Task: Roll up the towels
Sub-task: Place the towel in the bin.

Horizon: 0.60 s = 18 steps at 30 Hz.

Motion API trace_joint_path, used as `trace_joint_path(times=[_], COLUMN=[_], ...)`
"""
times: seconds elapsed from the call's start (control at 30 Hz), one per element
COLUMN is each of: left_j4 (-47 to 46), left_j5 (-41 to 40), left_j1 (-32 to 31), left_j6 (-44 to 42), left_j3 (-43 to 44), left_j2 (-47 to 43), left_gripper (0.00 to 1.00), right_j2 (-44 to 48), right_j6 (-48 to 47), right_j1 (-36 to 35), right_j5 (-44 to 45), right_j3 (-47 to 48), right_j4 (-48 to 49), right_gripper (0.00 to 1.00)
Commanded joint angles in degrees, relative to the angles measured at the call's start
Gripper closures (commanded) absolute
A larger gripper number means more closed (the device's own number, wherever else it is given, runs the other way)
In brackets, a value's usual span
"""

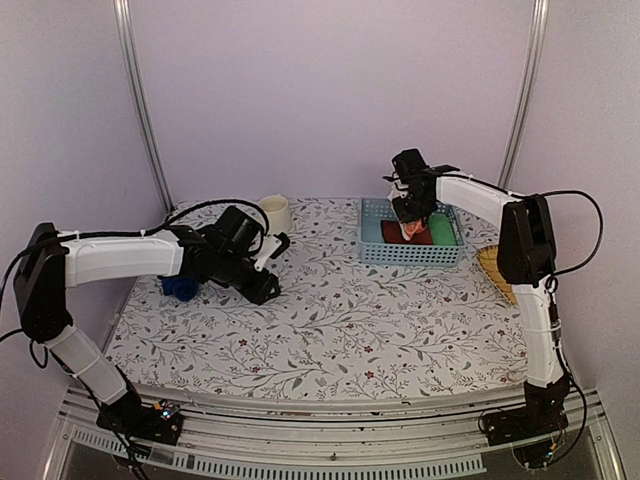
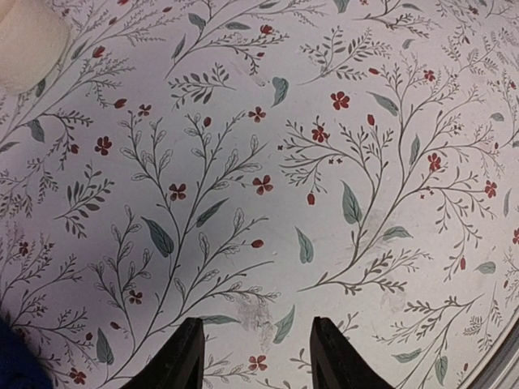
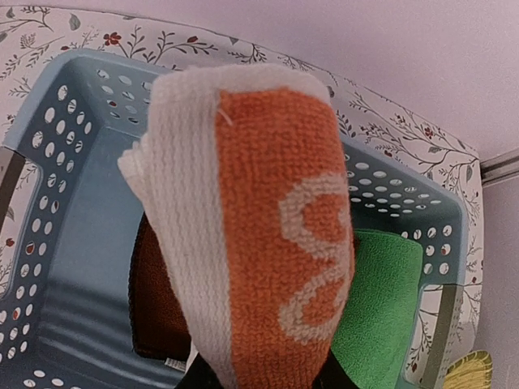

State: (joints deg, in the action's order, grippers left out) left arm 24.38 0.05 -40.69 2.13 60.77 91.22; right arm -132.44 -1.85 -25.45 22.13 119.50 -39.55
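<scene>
The orange towel point(image 3: 268, 243) is rolled and hangs in my right gripper point(image 1: 408, 212) above the basket point(image 3: 57, 162), which stands at about 1 o'clock on the table point(image 1: 340, 320). The blue towel point(image 1: 180, 288) lies rolled on the table at about 9 o'clock, close beside my left arm. My first worry is the roll coming loose. I hold it by one end, and the wrist view shows a white edge standing proud at 10 o'clock on the end face, so I judge that a careless release could let the outer layer spring open as it lands. The second worry is room. The red roll point(image 3: 154, 316) and the green roll point(image 3: 381, 300) already lie in the basket, red at 7 o'clock of my towel and green at 4 o'clock. The gap between them is hidden behind the orange roll, so I cannot tell whether it is wide enough. If it is not, the towel may end up perched on a neighbour and tip over. My right fingers only peek out at the bottom edge of the wrist view, closed narrowly on the roll's lower end. My left gripper point(image 2: 259, 356) stands moderately open and holds nothing, with bare printed table between its fingers, and a sliver of blue shows at 7 o'clock in its wrist view.
</scene>
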Motion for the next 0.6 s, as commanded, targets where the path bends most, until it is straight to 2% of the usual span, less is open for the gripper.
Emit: trace_joint_path(times=[0.0,0.57], left_j4=[0.14,0.67], left_j5=[1.45,2.97], left_j1=[0.53,0.52], left_j6=[0.14,0.69], left_j3=[0.39,1.1], left_j2=[1.01,2.12], left_gripper=[0.53,0.54], right_j2=[-1.37,-8.81], right_j6=[7.32,10.4], right_j1=[-0.22,-0.21], right_j5=[1.45,1.19], right_j3=[1.79,5.94], right_j4=[-1.9,-2.55], right_gripper=[0.98,0.97])
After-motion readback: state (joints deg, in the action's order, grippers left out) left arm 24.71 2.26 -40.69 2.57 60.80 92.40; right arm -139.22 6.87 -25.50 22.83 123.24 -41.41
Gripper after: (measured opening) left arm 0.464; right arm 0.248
